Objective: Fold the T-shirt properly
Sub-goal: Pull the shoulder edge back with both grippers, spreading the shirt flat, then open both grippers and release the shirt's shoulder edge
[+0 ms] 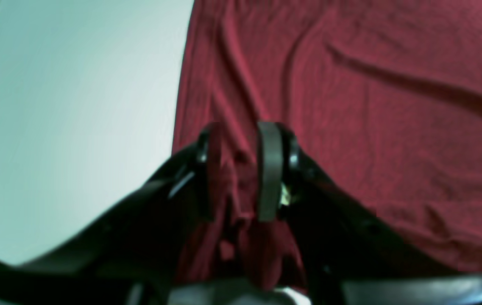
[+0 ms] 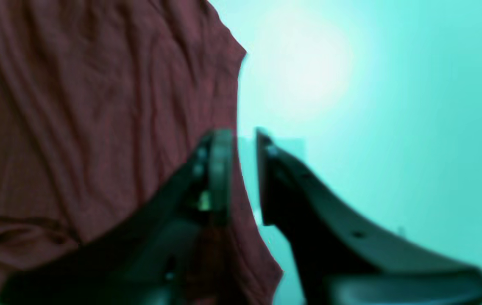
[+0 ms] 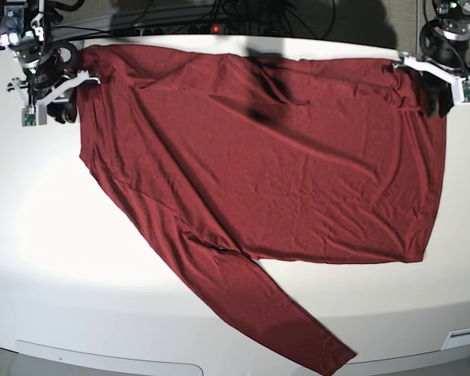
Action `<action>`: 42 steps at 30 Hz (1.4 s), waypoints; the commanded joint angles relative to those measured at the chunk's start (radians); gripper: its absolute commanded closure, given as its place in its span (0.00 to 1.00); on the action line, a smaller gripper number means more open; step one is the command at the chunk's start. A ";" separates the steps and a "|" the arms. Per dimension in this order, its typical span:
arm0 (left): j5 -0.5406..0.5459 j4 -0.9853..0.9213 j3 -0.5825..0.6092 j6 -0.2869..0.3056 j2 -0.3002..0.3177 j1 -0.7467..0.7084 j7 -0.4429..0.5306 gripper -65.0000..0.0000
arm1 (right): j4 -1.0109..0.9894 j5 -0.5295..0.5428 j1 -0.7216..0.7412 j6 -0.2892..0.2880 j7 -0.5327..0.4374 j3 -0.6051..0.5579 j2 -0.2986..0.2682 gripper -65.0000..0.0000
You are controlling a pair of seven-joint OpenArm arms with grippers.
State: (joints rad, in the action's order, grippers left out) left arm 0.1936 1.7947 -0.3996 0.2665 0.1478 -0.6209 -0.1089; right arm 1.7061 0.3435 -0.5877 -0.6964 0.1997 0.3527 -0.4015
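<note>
Fabric this thin and limp sags when lifted; each gripper, left [image 1: 241, 169] and right [image 2: 238, 178], is opening, empty, well above a far corner of the shirt [image 3: 282, 164] spread across the table [image 3: 78, 313].

Black curved hand [image 1: 241, 169] fingers, white wrist brackets.

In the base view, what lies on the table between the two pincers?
Only the T-shirt, spread flat from the right pincer to the left pincer; the base view shows nothing else there.
</note>
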 commanded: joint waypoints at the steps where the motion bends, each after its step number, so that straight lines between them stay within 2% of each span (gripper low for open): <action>1: 0.005 0.028 -0.007 0.000 0.021 -0.006 0.026 0.75 | 0.024 0.008 -0.002 -0.002 -0.023 0.007 -0.014 0.76; 7: 0.008 0.065 -0.007 0.000 0.077 -0.006 -0.004 0.74 | 0.027 0.009 0.013 -0.002 -0.024 0.007 -0.014 0.75; 10: 0.009 0.066 -0.007 0.000 0.104 -0.005 -0.014 0.68 | 0.027 0.009 0.032 -0.002 -0.024 0.007 -0.014 0.75; 13: 0.009 0.066 -0.007 0.000 0.119 -0.005 -0.026 0.68 | 0.027 0.011 0.056 -0.002 -0.023 0.007 -0.013 0.75; 19: 0.008 0.066 -0.007 -0.001 0.122 -0.005 -0.025 0.68 | 0.027 0.084 0.084 -0.002 -0.003 0.007 -0.014 0.75; 29: 0.008 0.066 -0.007 -0.001 0.122 -0.002 0.005 0.68 | 0.027 0.087 0.104 -0.002 0.004 0.007 -0.014 0.75; 30: 0.008 0.066 -0.007 0.000 0.121 0.005 0.004 0.68 | 0.027 0.087 0.111 -0.002 0.014 0.007 -0.014 0.74; 33: 0.009 0.066 -0.007 -0.001 0.122 0.021 -0.005 0.68 | 0.027 0.087 0.143 -0.002 0.041 0.007 -0.013 0.58; 35: 0.009 0.066 -0.007 0.000 0.122 0.039 -0.026 0.68 | 0.027 0.087 0.171 -0.002 0.051 0.007 -0.013 0.50; 42: 0.008 0.066 -0.007 0.000 0.122 0.100 -0.081 0.68 | 0.027 0.088 0.253 -0.002 0.089 0.007 -0.013 0.50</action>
State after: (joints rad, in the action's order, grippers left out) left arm 0.1989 1.8404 -0.3996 0.2691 0.2550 -0.5213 -0.2173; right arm 1.7164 0.4221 -0.3431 -0.6964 0.3122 0.3527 -0.3985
